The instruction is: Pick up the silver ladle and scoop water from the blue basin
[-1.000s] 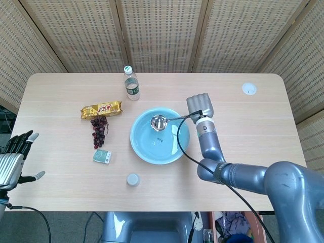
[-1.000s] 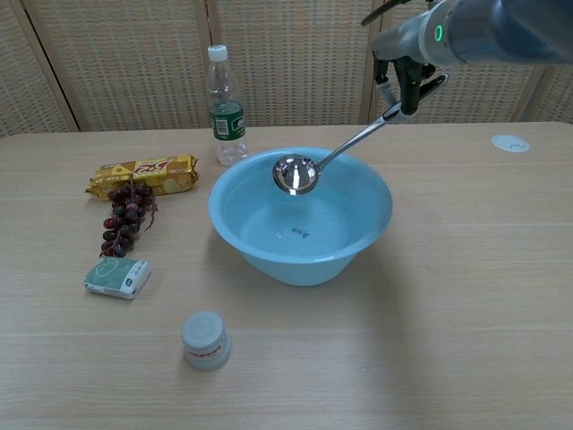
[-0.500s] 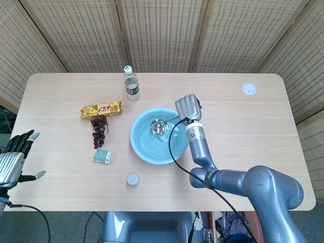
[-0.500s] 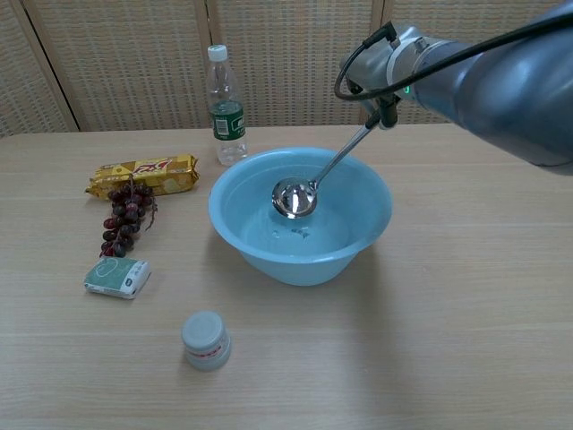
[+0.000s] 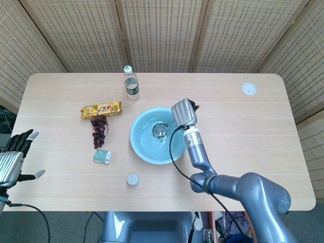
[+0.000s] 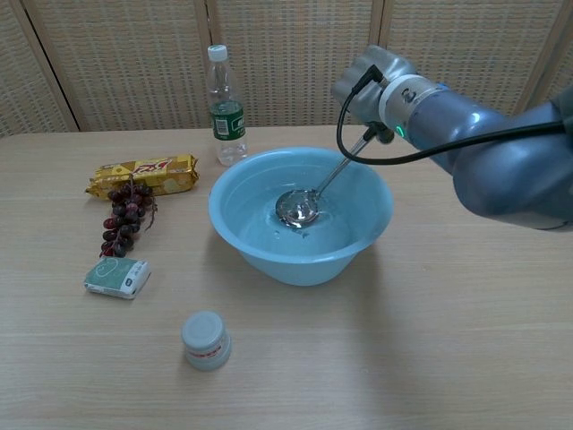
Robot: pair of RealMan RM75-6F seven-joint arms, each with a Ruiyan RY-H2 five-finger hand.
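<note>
While your right hand (image 5: pixel 183 112) grips the silver ladle (image 6: pixel 300 205) by its handle above the far right rim of the blue basin (image 5: pixel 143 149), the ladle's bowl sits low inside the basin, at the water — fingers wrapped close round the handle. Your left hand (image 5: pixel 15 157) hangs well to the left of the basin, over the table's left edge, fingers spread and holding nothing. Left of the basin lie grapes (image 5: pixel 98 129), a snack packet (image 5: pixel 102 109) and a small box (image 5: pixel 102 157) — a water bottle (image 5: pixel 131 83) stands behind it.
</note>
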